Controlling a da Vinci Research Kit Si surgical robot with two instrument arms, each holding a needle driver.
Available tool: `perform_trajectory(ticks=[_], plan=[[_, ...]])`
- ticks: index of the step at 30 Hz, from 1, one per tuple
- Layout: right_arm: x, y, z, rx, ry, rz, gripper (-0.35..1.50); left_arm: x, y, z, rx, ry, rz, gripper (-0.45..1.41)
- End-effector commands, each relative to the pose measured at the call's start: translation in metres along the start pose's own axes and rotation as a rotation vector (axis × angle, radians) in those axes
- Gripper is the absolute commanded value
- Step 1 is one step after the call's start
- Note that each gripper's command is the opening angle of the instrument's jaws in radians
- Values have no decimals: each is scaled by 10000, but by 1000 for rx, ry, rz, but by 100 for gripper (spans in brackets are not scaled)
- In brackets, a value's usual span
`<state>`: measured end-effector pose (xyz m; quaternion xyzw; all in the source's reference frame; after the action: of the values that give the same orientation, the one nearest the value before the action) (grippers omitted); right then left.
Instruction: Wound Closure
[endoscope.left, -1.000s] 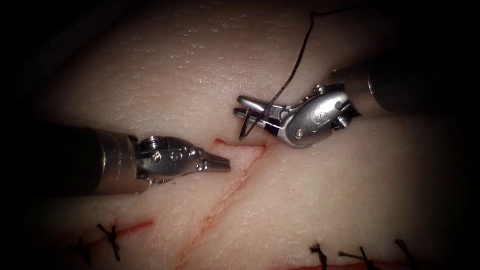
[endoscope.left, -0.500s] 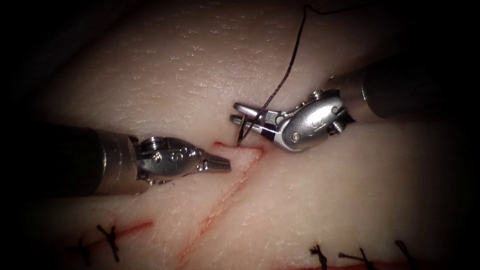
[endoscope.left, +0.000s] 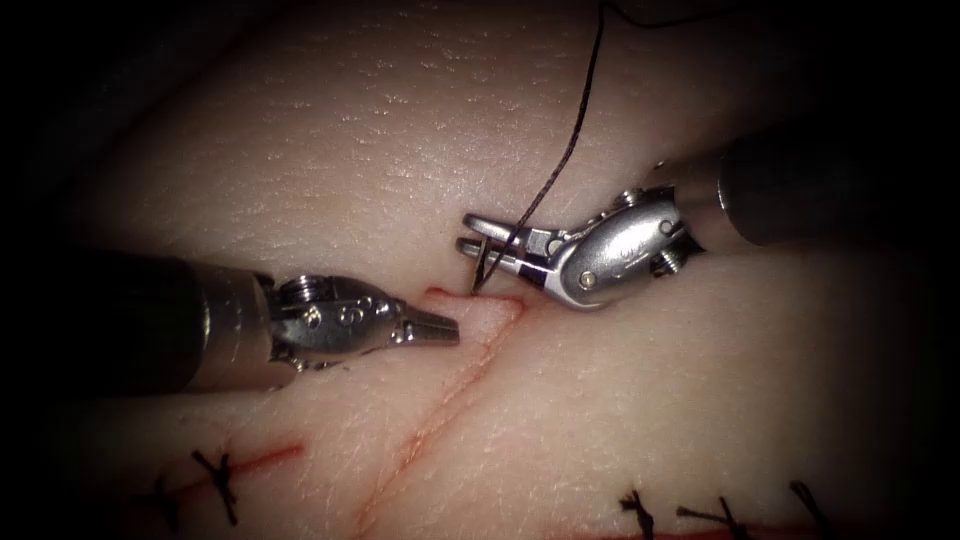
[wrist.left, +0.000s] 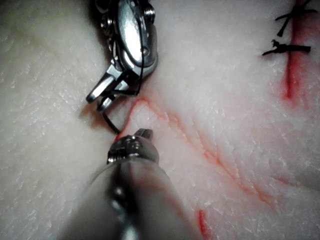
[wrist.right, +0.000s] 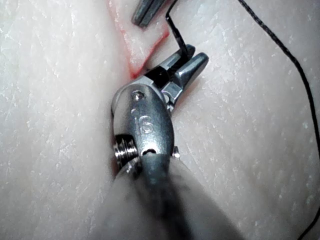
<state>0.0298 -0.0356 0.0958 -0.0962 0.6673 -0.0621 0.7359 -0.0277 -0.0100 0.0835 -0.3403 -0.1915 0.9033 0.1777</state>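
My right tool (endoscope.left: 478, 232) comes in from the right with its jaws shut on the dark curved needle (endoscope.left: 484, 268), gripping it near the thread end. The needle's tip points down and meets the tissue at the upper end of the cut (endoscope.left: 450, 395); I cannot tell whether it has entered. Dark thread (endoscope.left: 572, 130) rises from the jaws toward the top edge. My left tool (endoscope.left: 443, 328) lies left of the cut, jaws shut and holding nothing. The left wrist view has the needle (wrist.left: 109, 120) under the right tool (wrist.left: 102, 96). The right wrist view has the right tool (wrist.right: 186, 61) gripping the needle (wrist.right: 176, 34).
Knotted dark stitches close other cuts at the lower left (endoscope.left: 220, 482) and lower right (endoscope.left: 638, 506) of the tissue. A thin red line (endoscope.left: 470, 294) branches left from the top of the open cut. Thread (wrist.right: 282, 57) trails across the tissue beside the right tool.
The right tool has shifted slightly down and left, bringing the needle's tip to the upper end of the cut. The left tool has stayed put.
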Motion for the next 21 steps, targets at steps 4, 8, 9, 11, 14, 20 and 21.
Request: perform_trajectory(ticks=[4, 8, 9, 11, 14, 20, 21], plan=[[-3, -7, 8, 2, -1, 12, -35, -1, 1, 10, 0, 0, 1, -27], [-4, -9, 8, 12, 0, 22, -35, -1, 2, 10, 1, 0, 2, -27], [-5, -11, 8, 17, -4, 21, -35, -1, 2, 10, 0, 0, 2, -27], [-6, -12, 8, 19, -6, 31, -35, -2, 2, 10, 0, 0, 2, -27], [-7, -11, 8, 19, -7, 30, -35, -1, 2, 10, 0, 0, 2, -27], [-7, -8, 8, 16, -14, 50, -35, -1, 2, 11, 1, 0, 1, -27], [-7, -7, 7, 11, -18, 57, -35, 0, 2, 11, 1, 0, 1, -27]])
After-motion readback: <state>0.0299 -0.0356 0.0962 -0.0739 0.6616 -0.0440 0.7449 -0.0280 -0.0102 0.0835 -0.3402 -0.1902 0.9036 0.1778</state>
